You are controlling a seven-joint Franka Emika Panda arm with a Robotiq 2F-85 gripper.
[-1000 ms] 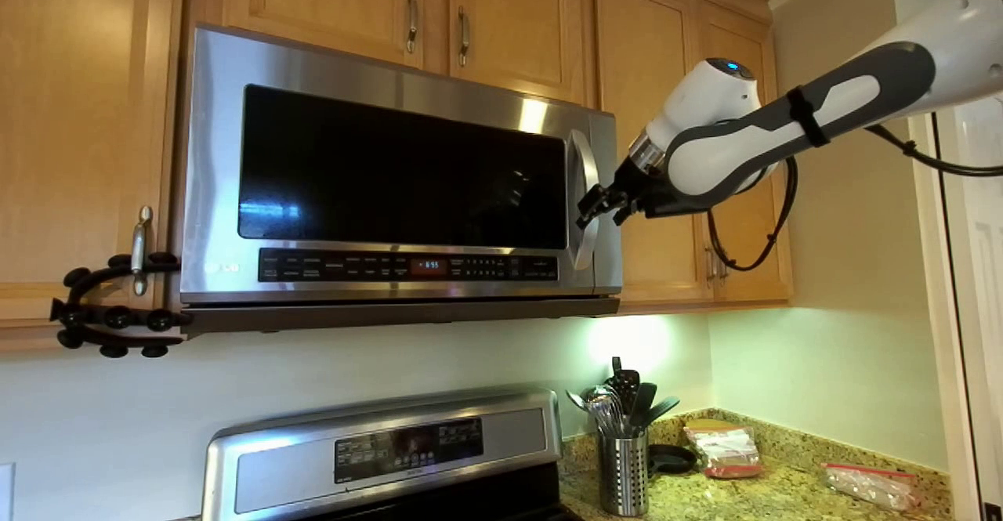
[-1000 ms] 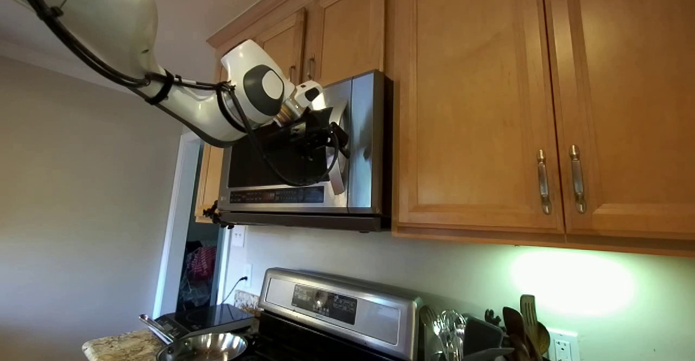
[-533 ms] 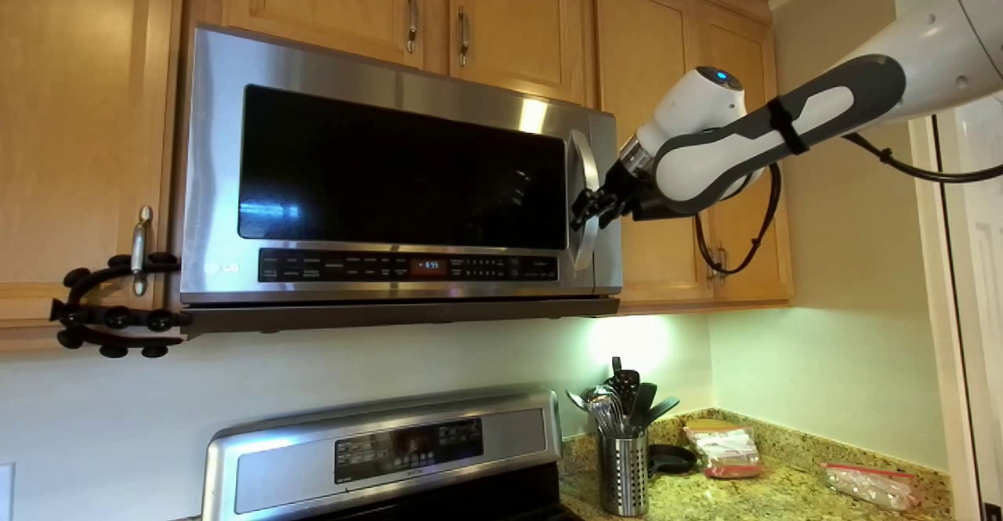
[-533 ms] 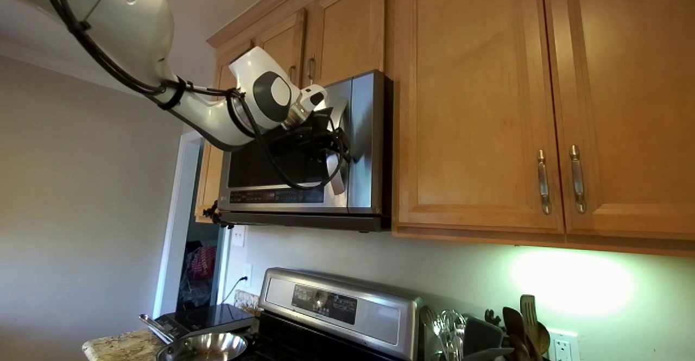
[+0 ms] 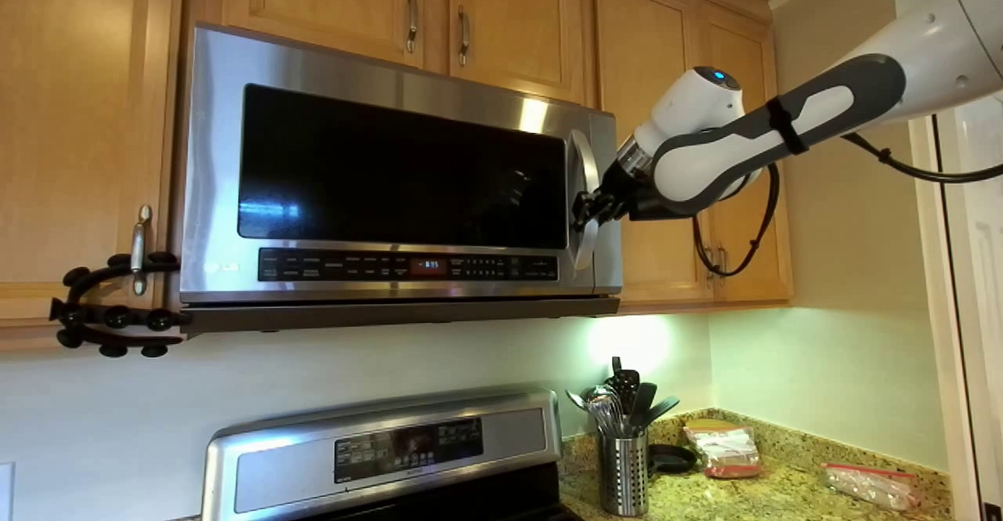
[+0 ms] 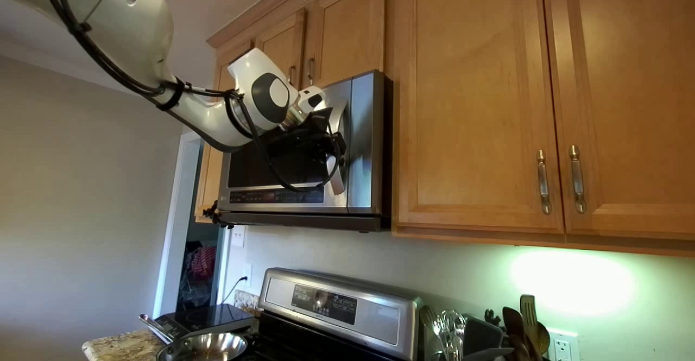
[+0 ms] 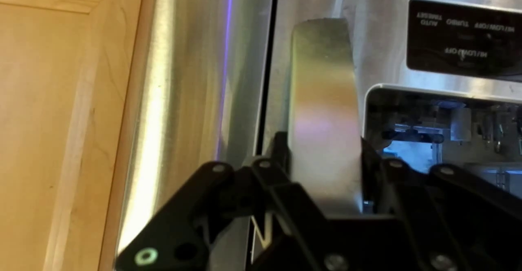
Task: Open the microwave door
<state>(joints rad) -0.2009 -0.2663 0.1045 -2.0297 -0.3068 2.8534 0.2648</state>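
The microwave door, a steel frame around dark glass, lies flush with the body in both exterior views. Its curved vertical steel handle runs up the middle of the wrist view, with the lower end at the top of that picture. My gripper is shut on the handle; a black finger presses one side and its partner the opposite side. In an exterior view the gripper reaches the handle from the right, a little below mid-height. The arm and a loop of cable hide part of the door in an exterior view.
Wooden cabinets flank and top the microwave. A black flexible tripod clings by the microwave's lower left corner. Underneath are the stove panel, a utensil holder and a pan.
My gripper moved left onto the handle in the earlier half of the second, then its fingers closed around it. The arm has barely moved since. The door has not moved.
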